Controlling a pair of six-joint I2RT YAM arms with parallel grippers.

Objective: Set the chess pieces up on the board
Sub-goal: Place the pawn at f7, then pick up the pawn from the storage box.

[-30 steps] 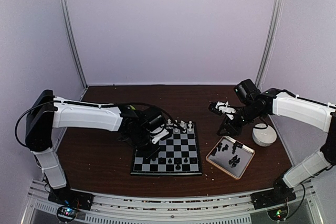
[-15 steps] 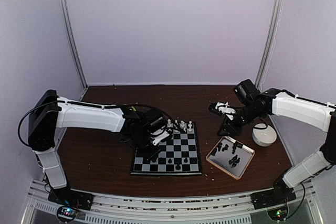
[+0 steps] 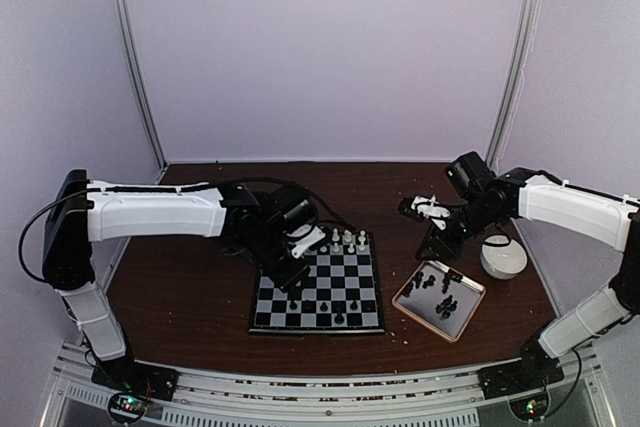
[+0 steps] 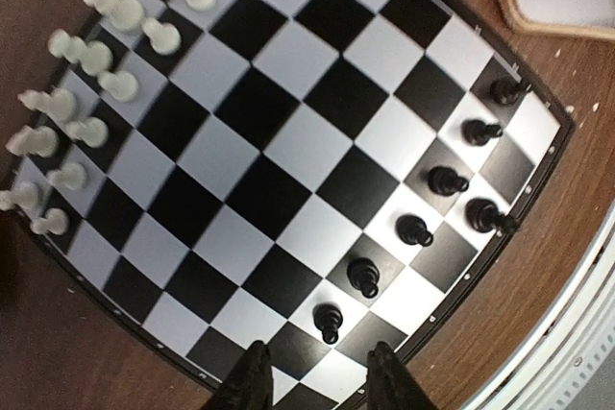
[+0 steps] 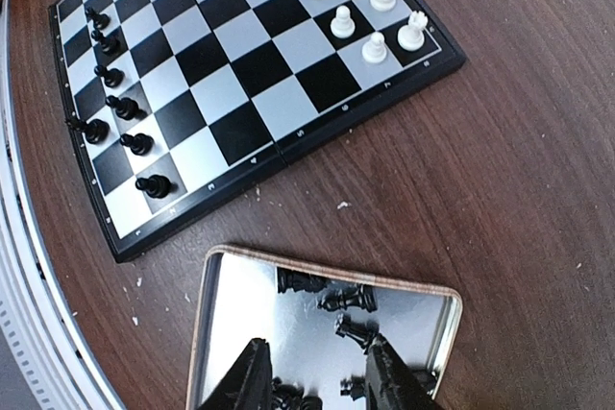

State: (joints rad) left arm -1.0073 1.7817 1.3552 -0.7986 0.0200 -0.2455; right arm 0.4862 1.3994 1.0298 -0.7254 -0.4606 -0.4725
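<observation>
My right hand (image 5: 315, 345), half-open and empty, hangs over the tray (image 5: 240, 306); black pieces (image 5: 351, 301) lie toppled just ahead (left hand (image 4: 317, 350), parted, empty, over the board (image 4: 288, 141)).

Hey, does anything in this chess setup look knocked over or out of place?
Yes. Several black chess pieces lie tipped on their sides in the metal tray, off the board. A few pale specks litter the table nearby.

Robot lab enclosure, plain lilac walls (image 3: 320, 47), metal corner poles (image 3: 135, 57), aluminium rail (image 3: 320, 399) at table (image 3: 190, 297) edge
</observation>
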